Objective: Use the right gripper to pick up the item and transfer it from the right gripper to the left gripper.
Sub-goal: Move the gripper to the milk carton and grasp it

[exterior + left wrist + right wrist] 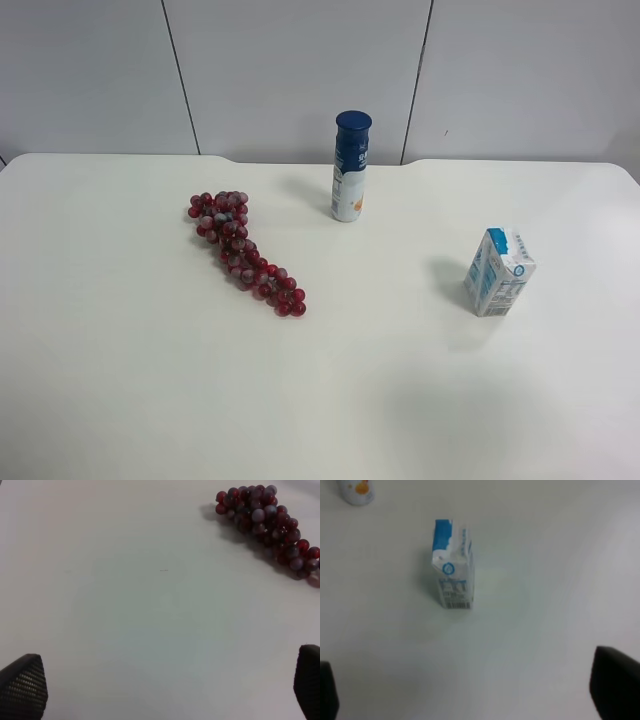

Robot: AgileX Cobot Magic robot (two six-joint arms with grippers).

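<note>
While the milk carton is standing untouched, well apart from the bottle, you are opening the pick-up step. Right gripper and left gripper are both hovering spread, holding nothing. Next, in my judgement: descending to straddle the carton squarely.

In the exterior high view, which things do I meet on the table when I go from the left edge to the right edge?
bunch of red grapes → blue-capped bottle → blue and white carton
</note>
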